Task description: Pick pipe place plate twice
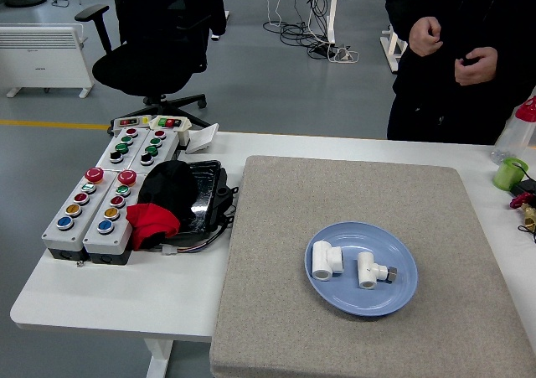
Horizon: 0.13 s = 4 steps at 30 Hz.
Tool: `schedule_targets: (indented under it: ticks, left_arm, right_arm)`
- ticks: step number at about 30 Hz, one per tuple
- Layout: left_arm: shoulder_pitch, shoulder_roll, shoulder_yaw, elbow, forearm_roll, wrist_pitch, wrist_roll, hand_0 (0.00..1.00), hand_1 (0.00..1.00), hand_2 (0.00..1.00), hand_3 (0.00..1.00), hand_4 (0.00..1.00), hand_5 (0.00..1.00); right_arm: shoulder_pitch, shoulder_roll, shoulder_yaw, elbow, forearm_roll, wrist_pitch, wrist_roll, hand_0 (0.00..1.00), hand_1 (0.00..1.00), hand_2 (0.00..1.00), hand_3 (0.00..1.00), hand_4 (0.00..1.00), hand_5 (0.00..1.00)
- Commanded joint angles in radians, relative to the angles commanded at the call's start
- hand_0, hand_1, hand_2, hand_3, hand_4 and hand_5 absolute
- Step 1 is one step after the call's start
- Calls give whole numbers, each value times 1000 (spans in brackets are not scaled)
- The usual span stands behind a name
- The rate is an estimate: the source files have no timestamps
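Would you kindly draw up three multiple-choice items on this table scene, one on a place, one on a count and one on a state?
1. Where does the blue plate lie?
A. on the grey mat
B. on the button boxes
C. on the floor

2. How many white pipe fittings are on the plate?
A. one
B. two
C. four

3. What are the person's hands doing?
A. lifting the plate
B. pressing a button
C. held at the chest, away from the table

Answers:
1 A, the mat shows all round the plate.
2 B, one fitting lies beside another.
3 C, both hands are raised above the far edge.

The person (456,55) is cut off above the chest.
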Motion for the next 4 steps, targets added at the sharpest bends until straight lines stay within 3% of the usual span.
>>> schedule_targets:
  ticks: [4]
  left_arm:
    - [-1,0,2,0,-3,1,-1,652,634,635,557,392,998]
  right_arm:
    - [0,0,2,-1,-1,0,-1,822,775,788,769,517,751]
